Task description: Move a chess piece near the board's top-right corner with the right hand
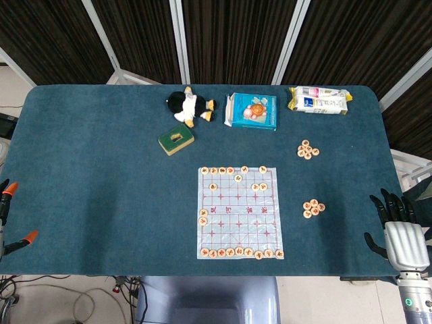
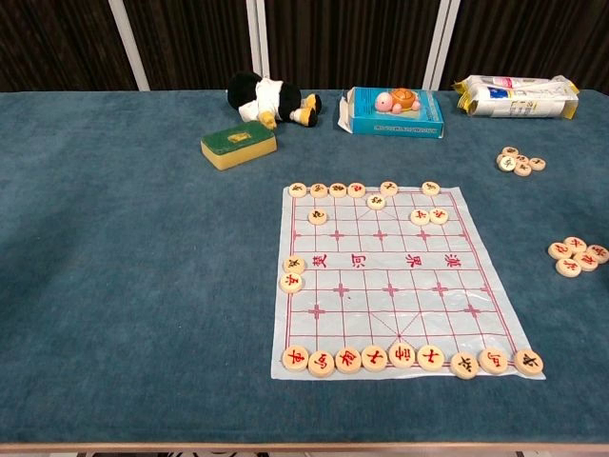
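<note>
Head view: right hand at frame's lower right, fingers spread, empty, off the counter | target chess piece on board top-right corner | approach from above, pinch lightly, avoid the neighbouring pair.

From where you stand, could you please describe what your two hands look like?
The right hand has black fingers, a ribbed silver-grey back and a pale grey wrist cuff with a small green light. Only dark fingers with orange tips show of the left hand, at the head view's edge.
</note>
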Controlling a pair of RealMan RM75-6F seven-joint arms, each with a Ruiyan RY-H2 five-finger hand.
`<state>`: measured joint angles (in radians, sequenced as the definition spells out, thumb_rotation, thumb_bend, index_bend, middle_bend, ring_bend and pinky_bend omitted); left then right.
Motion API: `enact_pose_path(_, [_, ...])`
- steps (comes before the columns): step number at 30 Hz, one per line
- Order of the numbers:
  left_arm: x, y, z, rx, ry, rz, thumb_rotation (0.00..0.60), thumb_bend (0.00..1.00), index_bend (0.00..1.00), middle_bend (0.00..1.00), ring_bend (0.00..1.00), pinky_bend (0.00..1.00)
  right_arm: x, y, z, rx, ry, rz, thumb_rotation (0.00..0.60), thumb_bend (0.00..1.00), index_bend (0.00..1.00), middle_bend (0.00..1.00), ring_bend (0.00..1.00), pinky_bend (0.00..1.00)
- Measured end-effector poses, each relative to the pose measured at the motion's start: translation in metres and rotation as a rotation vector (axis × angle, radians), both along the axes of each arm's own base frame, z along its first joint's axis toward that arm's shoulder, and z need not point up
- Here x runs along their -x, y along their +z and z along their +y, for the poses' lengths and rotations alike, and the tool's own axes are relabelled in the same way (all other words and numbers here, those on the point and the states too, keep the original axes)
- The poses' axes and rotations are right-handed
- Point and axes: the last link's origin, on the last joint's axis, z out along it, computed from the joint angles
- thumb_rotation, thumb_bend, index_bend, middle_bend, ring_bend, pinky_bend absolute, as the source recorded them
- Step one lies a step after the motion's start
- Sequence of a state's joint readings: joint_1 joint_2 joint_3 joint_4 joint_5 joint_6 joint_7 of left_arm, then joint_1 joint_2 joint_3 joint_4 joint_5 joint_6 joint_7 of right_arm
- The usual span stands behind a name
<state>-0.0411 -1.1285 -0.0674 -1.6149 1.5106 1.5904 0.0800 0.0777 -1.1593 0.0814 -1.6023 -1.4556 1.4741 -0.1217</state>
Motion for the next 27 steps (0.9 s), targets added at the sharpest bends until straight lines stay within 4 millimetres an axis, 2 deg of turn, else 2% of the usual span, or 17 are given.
enact_pose_path(27, [0.0011, 0.0042, -0.0018, -0.009, 0.003, 0.000, 0.600, 0.05, 0.02, 0.00, 0.00, 0.05, -0.0021, 0.0017, 0.0025, -0.013, 0.004, -0.026, 0.600, 0.37, 0.12, 0.00, 0.02, 0.04])
